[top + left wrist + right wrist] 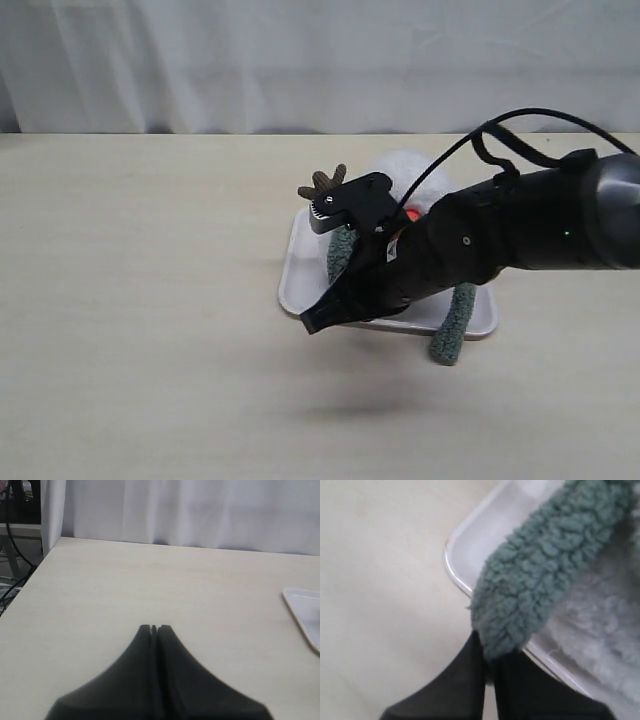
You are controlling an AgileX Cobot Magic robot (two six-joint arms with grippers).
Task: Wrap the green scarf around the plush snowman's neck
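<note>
right tool up front is pinched on the green scarf's end at the tray's corner, with the plush snowman lying in the tray. grab's made, i'd say; next, carry that end across its neck.

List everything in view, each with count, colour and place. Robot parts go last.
table: one, pale wood, under everything
curtain: one, white, behind the table
tray: one, white, mid-table
plush snowman: one, white with a brown twig arm and orange nose, on the tray, mostly hidden by the arm
green scarf: one, grey-green, lying across the snowman, one end past the tray's near rim
right arm: one, black, reaching over the tray from the right
right claw: one, black, shut on the scarf's other end by the tray's rim
left claw: one, black, shut on nothing, above the table, apart from the tray
</note>
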